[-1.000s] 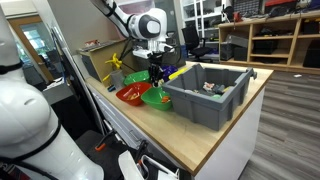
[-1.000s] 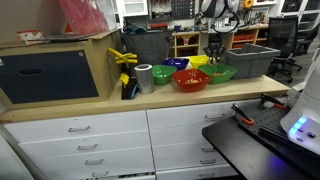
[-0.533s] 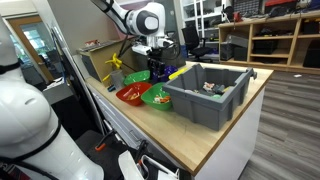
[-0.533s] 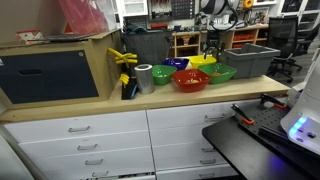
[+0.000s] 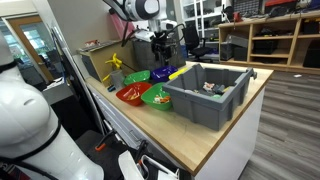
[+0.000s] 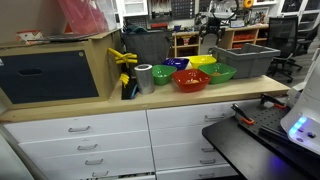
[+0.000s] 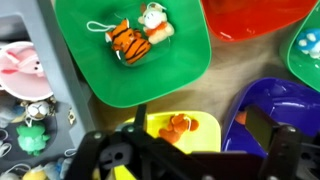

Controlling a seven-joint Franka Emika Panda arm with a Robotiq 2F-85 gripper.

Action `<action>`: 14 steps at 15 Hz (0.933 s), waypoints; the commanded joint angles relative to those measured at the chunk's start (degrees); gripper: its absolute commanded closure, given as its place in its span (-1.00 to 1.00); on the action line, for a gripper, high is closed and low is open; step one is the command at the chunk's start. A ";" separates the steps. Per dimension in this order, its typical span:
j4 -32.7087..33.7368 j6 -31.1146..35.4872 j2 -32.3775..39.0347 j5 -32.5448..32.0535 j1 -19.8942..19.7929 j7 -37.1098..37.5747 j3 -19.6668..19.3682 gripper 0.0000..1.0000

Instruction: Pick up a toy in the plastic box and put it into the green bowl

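Note:
In the wrist view the green bowl (image 7: pixel 100 75) lies straight below, holding a striped orange tiger toy (image 7: pixel 128 42) and a small white and orange toy (image 7: pixel 153 22). My gripper (image 7: pixel 190 150) is open above it, nothing between its dark fingers (image 7: pixel 270 125). The grey plastic box (image 7: pixel 55 70) stands to the left with several small toys inside, a pink one (image 7: pixel 20 65) among them. In both exterior views the gripper (image 5: pixel 163 42) (image 6: pixel 214 28) hangs well above the green bowl (image 5: pixel 157 96) (image 6: pixel 220 72), beside the box (image 5: pixel 208 95) (image 6: pixel 245 60).
Around the green bowl sit a red bowl (image 7: pixel 250 15) (image 5: pixel 130 94), a yellow bowl (image 7: pixel 200 135) with an orange toy (image 7: pixel 180 125), and a blue bowl (image 7: pixel 285 100). A metal cup (image 6: pixel 144 77) and a yellow object (image 6: pixel 124 62) stand further along the counter.
The gripper has opened and risen from just over the green bowl to well above it. The toy stays in the bowl.

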 commanded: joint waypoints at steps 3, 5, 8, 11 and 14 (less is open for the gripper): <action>5.99 1.26 0.23 -2.50 -2.49 0.57 -2.88 -1.00; 8.11 0.41 0.54 -2.86 -3.51 1.20 -3.96 -1.00; 10.43 0.04 0.77 -4.09 -4.83 2.33 -5.53 -1.00; 11.91 -2.45 0.25 -5.12 -5.89 2.49 -6.58 -1.00; 14.54 -10.89 -0.50 -6.47 -6.46 2.34 -7.18 -1.00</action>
